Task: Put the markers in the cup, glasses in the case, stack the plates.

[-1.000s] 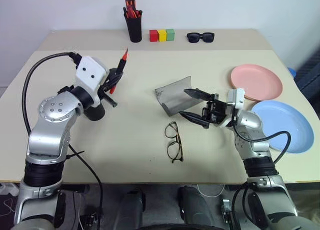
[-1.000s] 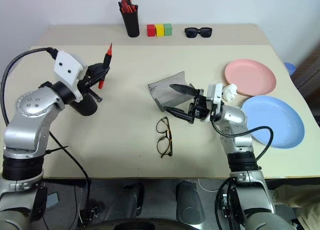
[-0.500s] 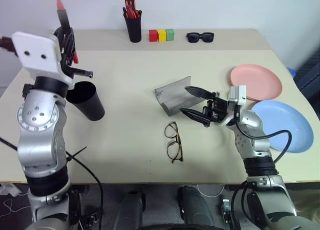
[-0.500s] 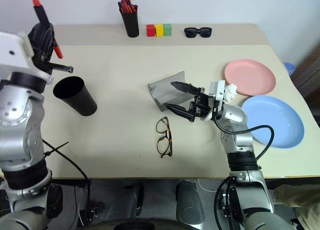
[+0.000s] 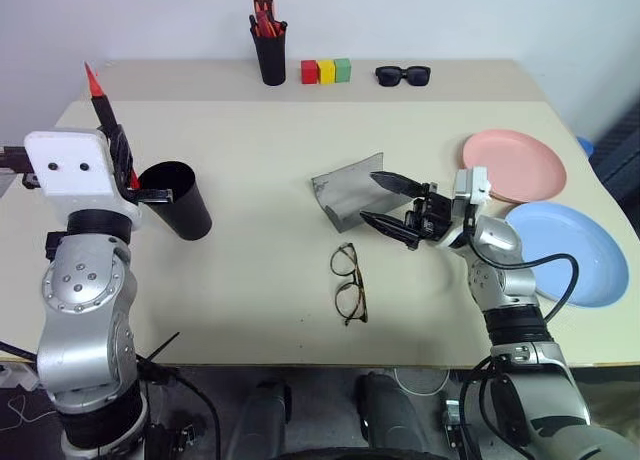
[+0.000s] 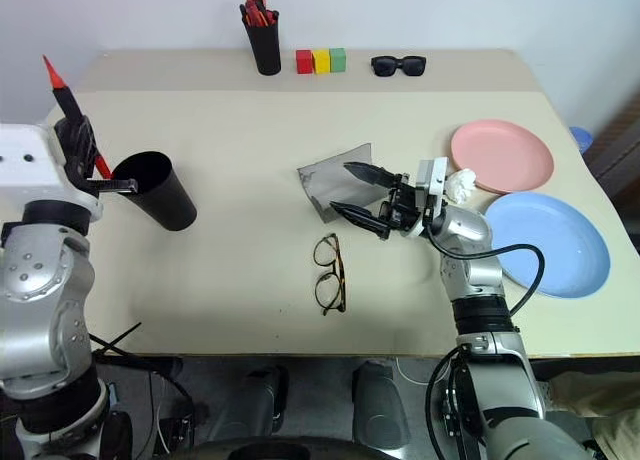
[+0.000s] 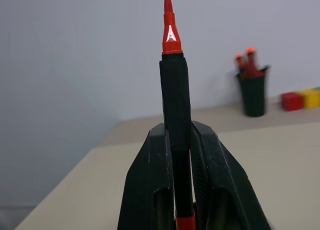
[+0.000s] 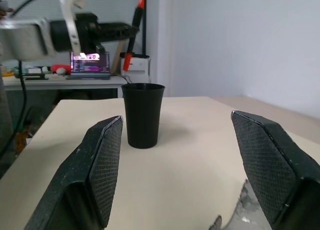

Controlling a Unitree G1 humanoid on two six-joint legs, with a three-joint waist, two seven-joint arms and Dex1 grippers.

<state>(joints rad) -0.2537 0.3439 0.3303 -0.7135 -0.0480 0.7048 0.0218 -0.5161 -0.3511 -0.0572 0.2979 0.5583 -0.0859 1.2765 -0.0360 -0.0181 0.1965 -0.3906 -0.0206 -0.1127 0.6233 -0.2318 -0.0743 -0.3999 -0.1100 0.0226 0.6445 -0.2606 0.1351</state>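
Beige and matte, the worktop [image 5: 260, 160] stood against a plain pale wall. My left pincer [image 5: 112, 145] clamped a slim black red-tipped marker [image 5: 101, 98] upright near the left edge, just beside the wide black plastic cup [image 5: 180, 200]. I judged the pen could strike the rim and topple that light cup. My right pincer [image 5: 390, 208] hung wide and empty by the grey case [image 5: 345, 190]; tortoiseshell glasses [image 5: 347, 282] lay toward the front edge, pink plate [image 5: 512, 165] and blue plate [image 5: 565, 252] unstacked at the right.
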